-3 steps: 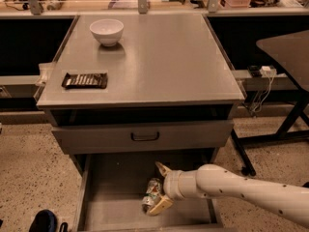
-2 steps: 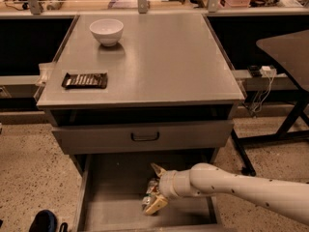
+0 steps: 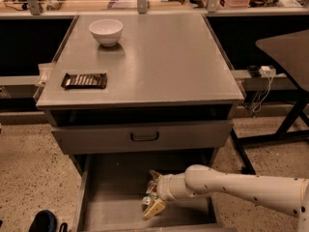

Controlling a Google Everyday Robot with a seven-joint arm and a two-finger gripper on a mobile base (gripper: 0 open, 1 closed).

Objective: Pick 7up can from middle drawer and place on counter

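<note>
The 7up can [image 3: 147, 200], silvery-white and green, lies on the flat bottom of the pulled-out middle drawer [image 3: 111, 197], near its front centre. My gripper [image 3: 154, 192] reaches into the drawer from the right on a white arm [image 3: 231, 185]. It is open, with one finger behind the can and one tan finger [image 3: 155, 209] in front of it. The can sits between them and is partly hidden by the gripper. The grey counter [image 3: 154, 62] is the cabinet top above.
A white bowl [image 3: 105, 31] stands at the counter's back left. A dark snack bar wrapper [image 3: 84, 80] lies at its left front. A closed drawer front with a loop handle [image 3: 144, 137] overhangs the open drawer. A dark table [image 3: 289, 52] stands at the right.
My gripper and arm have moved a little to the left, further over the can. The can stays on the drawer bottom.
</note>
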